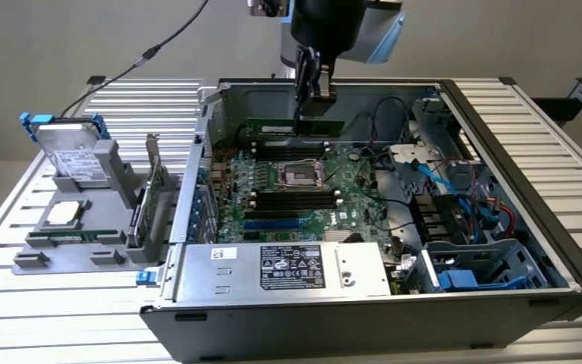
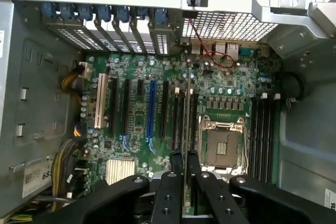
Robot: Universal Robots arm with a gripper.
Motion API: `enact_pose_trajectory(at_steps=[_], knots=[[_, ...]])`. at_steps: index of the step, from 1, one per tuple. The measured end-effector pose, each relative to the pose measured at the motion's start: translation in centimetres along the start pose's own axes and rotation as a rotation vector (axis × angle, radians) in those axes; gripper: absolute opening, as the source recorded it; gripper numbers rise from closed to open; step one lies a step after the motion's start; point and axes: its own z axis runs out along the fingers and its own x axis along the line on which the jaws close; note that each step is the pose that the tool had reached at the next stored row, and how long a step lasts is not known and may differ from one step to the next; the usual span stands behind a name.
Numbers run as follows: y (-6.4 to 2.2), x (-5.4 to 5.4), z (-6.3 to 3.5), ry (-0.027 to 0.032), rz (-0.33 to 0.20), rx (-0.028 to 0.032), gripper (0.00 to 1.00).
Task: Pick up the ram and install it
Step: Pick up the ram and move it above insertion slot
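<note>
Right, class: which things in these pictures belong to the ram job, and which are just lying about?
In the job: the ram, held in the gripper; the motherboard.
Lying about: the hard drive; the expansion card; the grey rack holding them.

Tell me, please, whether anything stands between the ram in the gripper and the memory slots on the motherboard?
Nothing visible does. The gripper holds the ram inside the open case, above the motherboard. The memory slots beside the processor socket lie bare beneath it.
</note>
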Motion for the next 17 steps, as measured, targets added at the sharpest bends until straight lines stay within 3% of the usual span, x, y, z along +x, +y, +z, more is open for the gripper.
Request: enact_pose_trajectory(at_steps=[4, 17], knots=[[-0.12, 0.0, 0.52, -0.0027, 0.014, 0.0022, 0.15], [-0.29, 0.0, 1.83, -0.0029, 0.02, 0.0286, 0.15]])
